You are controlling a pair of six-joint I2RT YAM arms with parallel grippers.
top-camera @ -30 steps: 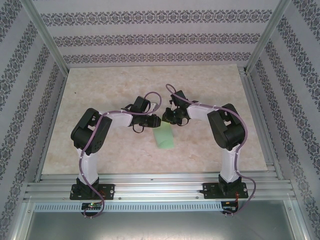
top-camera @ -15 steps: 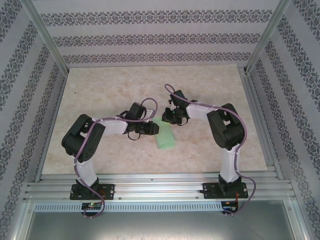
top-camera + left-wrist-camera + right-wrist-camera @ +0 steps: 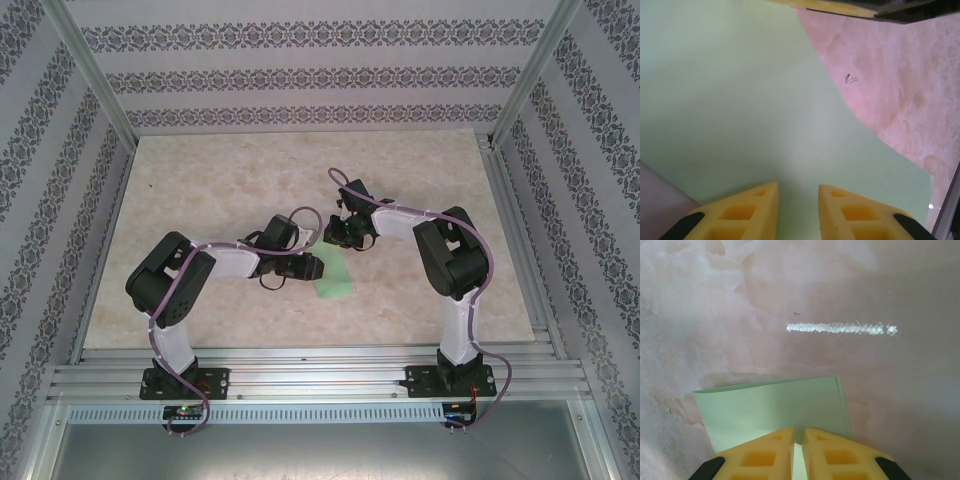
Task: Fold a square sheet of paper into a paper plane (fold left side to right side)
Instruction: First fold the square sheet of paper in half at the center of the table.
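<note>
- Sheet of paper (image 3: 337, 277): light green, matte, unmarked; lies flat on the table (image 3: 200, 190), about mid-width and toward the near half, between the two arms.
- From above, reads as a narrow upright oblong rather than a square; in the right wrist view (image 3: 775, 405) shows two stacked layers at its right-hand edge, so already folded over.
- In the left wrist view (image 3: 740, 100), spreads across most of the ground, with its edge running diagonally against the pale pink marbled table (image 3: 900, 100).
- Left fingers (image 3: 310, 268): yellow, hover right over the sheet's left part; seen from the wrist (image 3: 750, 212), stand parted with a clear gap and bare paper showing through it, nothing clamped.
- Right fingers (image 3: 338, 238): sit at the sheet's far end; seen from the wrist (image 3: 832, 457), stand almost together, only a thin slit left, with a sliver of green in it.
- Cannot tell whether that slit pinches the paper or merely sits above it.
- A yellow finger edge (image 3: 840, 7) also crosses the top of the left wrist view, at the sheet's border.
- Left arm (image 3: 175, 290) and right arm (image 3: 455, 255): both bend inward from their bases toward the sheet.
- A bright streak of reflected light (image 3: 840, 328) lies on the table beyond the sheet.
- Patterned walls (image 3: 300, 70) and metal rails (image 3: 300, 375) enclose the table.
</note>
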